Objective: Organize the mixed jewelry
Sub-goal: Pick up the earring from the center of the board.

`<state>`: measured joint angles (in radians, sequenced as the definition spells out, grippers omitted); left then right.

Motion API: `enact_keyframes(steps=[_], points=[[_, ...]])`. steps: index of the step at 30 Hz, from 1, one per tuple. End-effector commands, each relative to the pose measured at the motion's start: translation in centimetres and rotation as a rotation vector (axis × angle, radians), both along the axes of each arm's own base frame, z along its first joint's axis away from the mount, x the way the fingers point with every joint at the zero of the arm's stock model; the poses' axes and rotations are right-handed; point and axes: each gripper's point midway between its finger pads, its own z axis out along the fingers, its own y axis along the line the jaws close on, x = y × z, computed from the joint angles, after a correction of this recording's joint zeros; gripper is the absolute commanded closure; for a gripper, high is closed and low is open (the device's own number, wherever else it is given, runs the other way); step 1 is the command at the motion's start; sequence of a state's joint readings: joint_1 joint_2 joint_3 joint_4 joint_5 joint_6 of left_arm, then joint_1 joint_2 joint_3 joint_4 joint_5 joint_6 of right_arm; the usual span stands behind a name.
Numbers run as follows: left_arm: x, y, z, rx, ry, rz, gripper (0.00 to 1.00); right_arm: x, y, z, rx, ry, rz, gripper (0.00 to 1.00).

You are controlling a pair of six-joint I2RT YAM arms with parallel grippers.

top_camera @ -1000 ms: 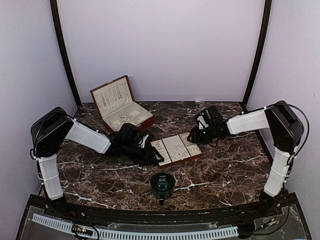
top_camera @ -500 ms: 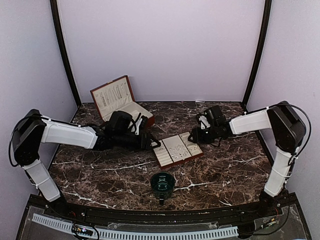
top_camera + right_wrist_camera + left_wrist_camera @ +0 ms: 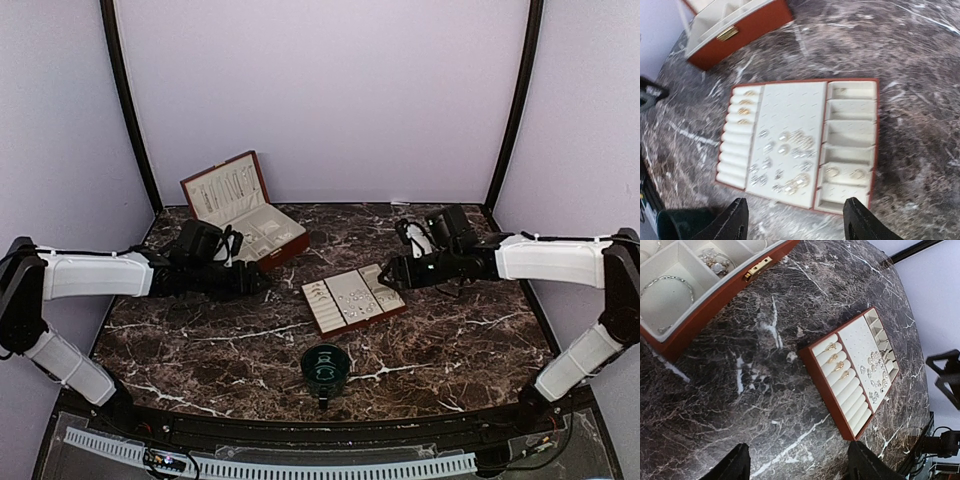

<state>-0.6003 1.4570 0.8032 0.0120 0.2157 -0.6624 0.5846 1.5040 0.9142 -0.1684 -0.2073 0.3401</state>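
Plainly, the left gripper (image 3: 802, 467) is held with its jaws wide apart and nothing is gripped between them; only bare marble table (image 3: 765, 405) is seen in the gap. Ahead of those jaws, off towards the finger (image 3: 867, 465) at the view's right edge, the jewelry tray (image 3: 816, 376) is laid flat on the stone, well apart from the fingertips. The mixed jewelry (image 3: 874, 377) is found there — small pale earrings (image 3: 871, 364) scattered over the tray's middle panel, with four gold-toned rings (image 3: 835, 357) tucked into the ring rolls on the side nearer the jaws. Farther ahead, beyond the other finger, the open jewelry box (image 3: 715, 292) is seen, a thin bracelet (image 3: 667, 285) laid in one of its cream compartments.

The right gripper (image 3: 797, 225) is likewise held open and empty. The tray is set straight ahead of its jaws, just beyond the fingertips, with the earring panel lined up with the gap. A dark green cup (image 3: 685, 222) is glimpsed off beyond one finger — it is not touched. From above, the two grippers are seen on opposite sides of the tray, neither touching it.
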Motion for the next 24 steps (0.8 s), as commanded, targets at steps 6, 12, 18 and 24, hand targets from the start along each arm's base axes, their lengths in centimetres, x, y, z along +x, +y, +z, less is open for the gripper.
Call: enact_keyframes(steps=[6, 12, 18, 24], points=[[-0.1, 5.8, -0.3, 0.119, 0.027, 0.100, 0.29, -8.9, 3.9, 2.1, 0.047, 0.013, 0.171, 0.34], [-1.8, 11.8, -2.8, 0.212, 0.156, 0.259, 0.26, -10.8, 5.7, 3.1, 0.088, 0.015, 0.182, 0.34], [-4.8, 16.7, -4.7, 0.256, 0.256, 0.452, 0.28, -11.1, 5.6, 3.2, 0.118, 0.013, 0.125, 0.34], [-7.9, 18.9, -6.5, 0.330, 0.346, 0.536, 0.42, -10.5, 5.7, 3.0, 0.129, 0.000, 0.095, 0.34]])
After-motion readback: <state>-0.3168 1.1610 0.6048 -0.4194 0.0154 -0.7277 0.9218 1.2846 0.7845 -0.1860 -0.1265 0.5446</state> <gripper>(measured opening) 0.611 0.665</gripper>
